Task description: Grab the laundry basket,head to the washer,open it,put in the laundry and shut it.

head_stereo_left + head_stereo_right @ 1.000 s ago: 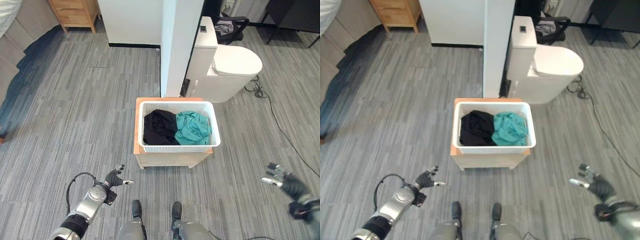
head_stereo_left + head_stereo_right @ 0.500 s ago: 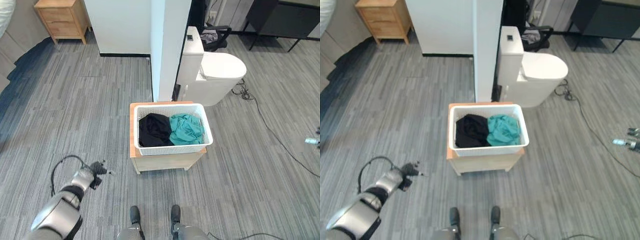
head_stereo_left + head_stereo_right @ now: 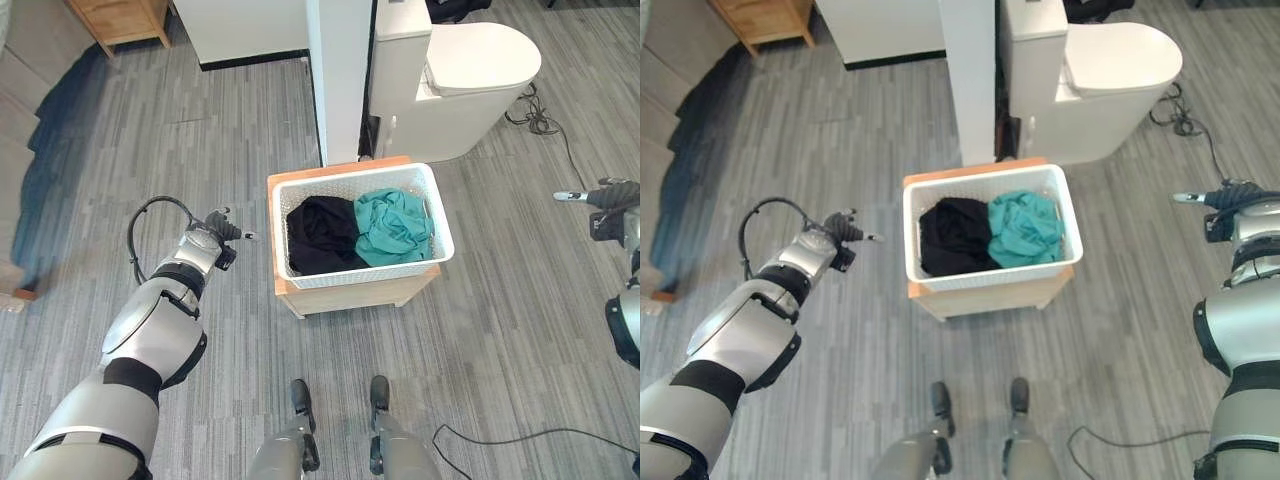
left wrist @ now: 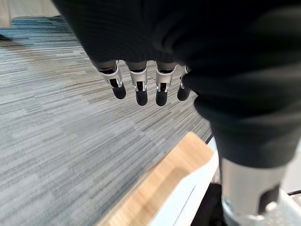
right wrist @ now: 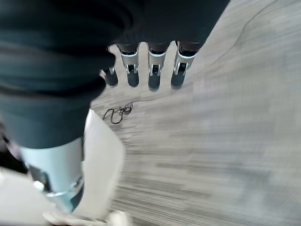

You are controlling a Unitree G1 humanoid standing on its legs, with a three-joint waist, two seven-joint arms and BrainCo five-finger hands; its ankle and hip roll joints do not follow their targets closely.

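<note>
A white laundry basket (image 3: pixel 366 272) sits on a low wooden stand (image 3: pixel 352 296) in the middle of the floor. Inside lie black laundry (image 3: pixel 320 236) on the left and teal laundry (image 3: pixel 396 226) on the right. My left hand (image 3: pixel 216 229) hovers just left of the basket, a short gap away, fingers (image 4: pixel 137 87) straight and holding nothing. Its wrist view shows the stand's edge (image 4: pixel 161 182) and the basket's rim (image 4: pixel 192 199) close by. My right hand (image 3: pixel 602 196) is stretched out far to the right of the basket, open, with fingers (image 5: pixel 151 71) straight.
A white toilet (image 3: pixel 472 72) and a white pillar (image 3: pixel 342 70) stand right behind the basket. A wooden nightstand (image 3: pixel 118 16) is at the back left. A black cable (image 3: pixel 540 120) lies on the grey plank floor by the toilet.
The camera has shifted, looking down more steeply. My left arm has stretched forward, bringing its hand up beside the basket's left side. My right hand has moved in from the view's right edge.
</note>
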